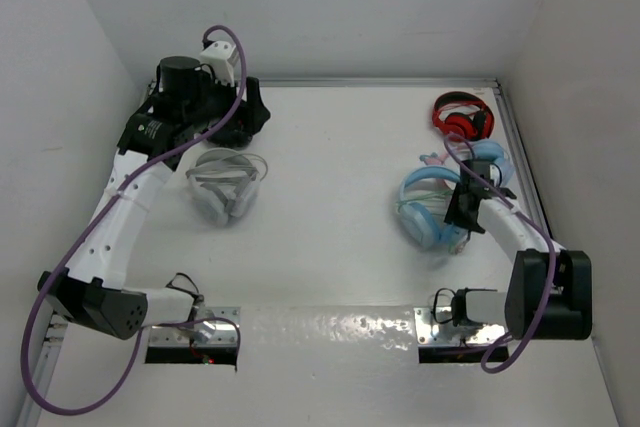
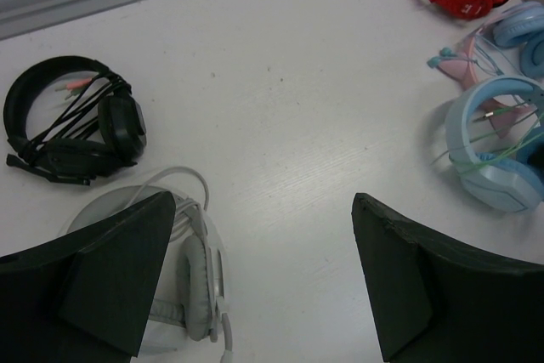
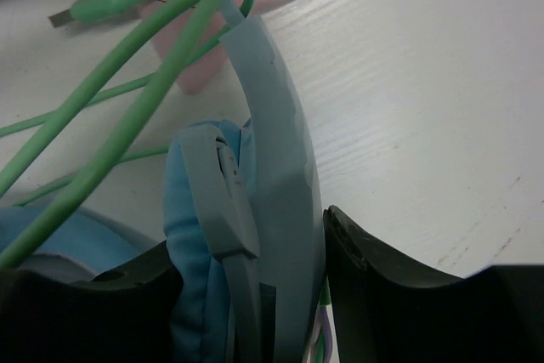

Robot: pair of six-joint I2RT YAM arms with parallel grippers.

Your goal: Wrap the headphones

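1. Right gripper [image 3: 246,235] was clamped on the light-blue headphones [image 1: 428,212]. On its wrist camera I saw one finger [image 3: 408,295] against the headband and the other pressed into the padded cup.
2. Those headphones lay on the right side of the table [image 1: 340,167], near the right wall and just beside the pink cat-ear pair [image 1: 480,160].
3. One pale-green cable [image 3: 127,31] ran loose across the headband in several strands. Its plug [image 3: 89,8] rested on the table by the pink band.
4. My left gripper [image 2: 263,210] hung released over the far left part of the table, its fingers spread wide with nothing between them.
5. I counted five pairs of headphones in all:
   - the light-blue ones
   - the pink cat-ear pair
   - a red pair [image 1: 463,115] in the far right corner
   - a grey-white pair [image 1: 225,187] below the left gripper
   - a black pair [image 2: 72,129] with its cord wound across the band, just beyond the grey-white pair
6. I counted two arms, each trailing one purple cable [image 1: 30,327].
7. The table was white with a faint grain. A metal rail [image 1: 370,81] ran along its far edge and a shiny strip [image 1: 330,332] lay between the arm bases.
8. Plain white walls [image 1: 330,7] closed the space on the left, back and right.
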